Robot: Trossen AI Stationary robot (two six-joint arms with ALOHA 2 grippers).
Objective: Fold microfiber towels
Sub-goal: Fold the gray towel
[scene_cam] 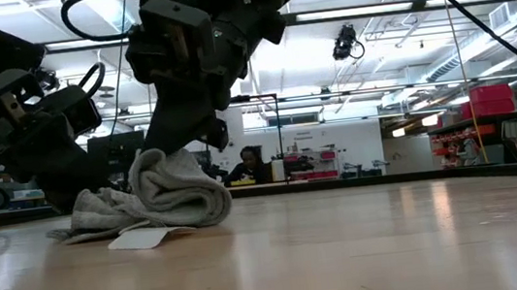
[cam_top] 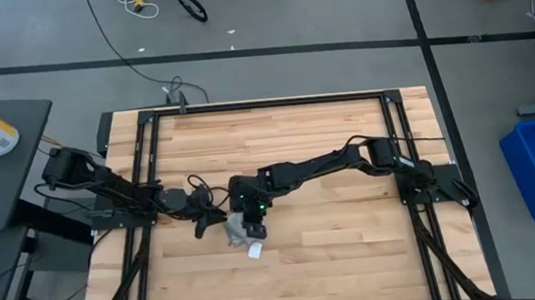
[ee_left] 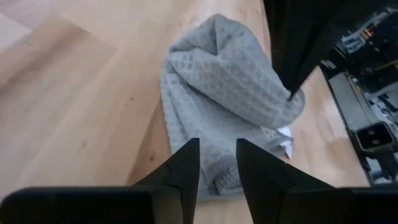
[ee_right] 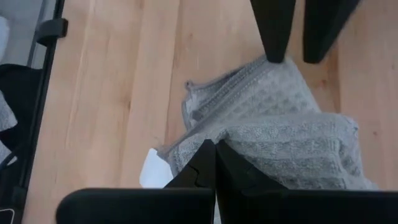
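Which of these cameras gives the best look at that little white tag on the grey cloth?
The low view: the white tag lies flat on the table, fully visible in front of the bunched towel. The high view shows it as a small speck. Both wrist views catch only part of it beside the cloth.

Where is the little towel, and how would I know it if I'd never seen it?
Look at the wooden table from above, near the middle where the two dark arms meet. There lies the bunched-up light grey, waffle-textured soft microfiber towel, between the left end effector and the right end effector. It is the only cloth there, with a small white tag poking out.
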